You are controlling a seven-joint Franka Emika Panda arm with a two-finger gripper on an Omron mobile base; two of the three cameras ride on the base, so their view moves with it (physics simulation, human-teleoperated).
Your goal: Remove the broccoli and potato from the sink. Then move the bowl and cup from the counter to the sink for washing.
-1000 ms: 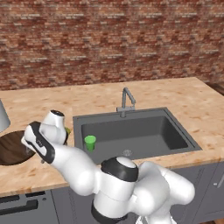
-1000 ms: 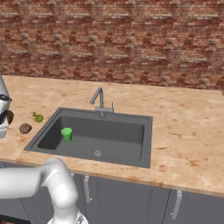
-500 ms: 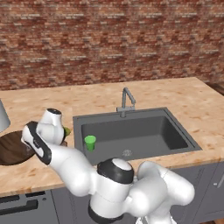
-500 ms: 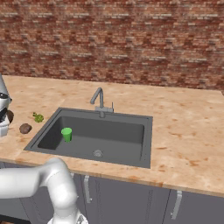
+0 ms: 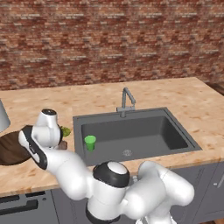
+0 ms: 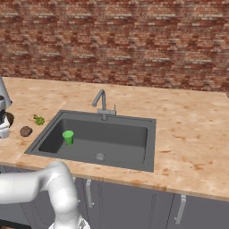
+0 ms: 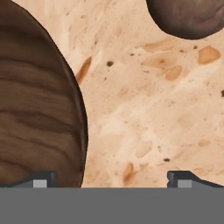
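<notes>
The bowl (image 7: 39,109), a wide shallow dish of dark brown wood grain, lies on the counter (image 5: 175,98) near its left end, to the left of the sink (image 5: 175,135); in the left base view its rim shows at the picture's left edge (image 5: 11,151), partly behind the robot's white forearm. In the hand view the bowl's curved rim takes up the left side, bare speckled counter (image 7: 153,113) lies beside it, and the potato (image 7: 188,17), a brown roundish lump, sits at the upper right, apart from the bowl. The gripper (image 7: 111,177) hangs close over the counter at the bowl's rim, its jaws spread wide and holding nothing; one fingertip (image 7: 41,179) stands in front of the bowl's edge and the other over bare counter. In the right base view the potato (image 6: 26,131) rests on the counter just beyond the sink's left rim (image 6: 44,134), with the broccoli (image 6: 39,120), a small yellow-green floret, a little farther back; the two lie near each other but apart. The broccoli (image 5: 65,131) also shows in the left base view, beside the arm's wrist. The cup (image 5: 90,141), a bright green tumbler, stands upright inside the sink near its left wall (image 6: 68,137). The small round drain (image 5: 127,152) lies on the basin floor toward the front, and the grey faucet (image 5: 126,99) rises from the middle of the sink's back rim.
</notes>
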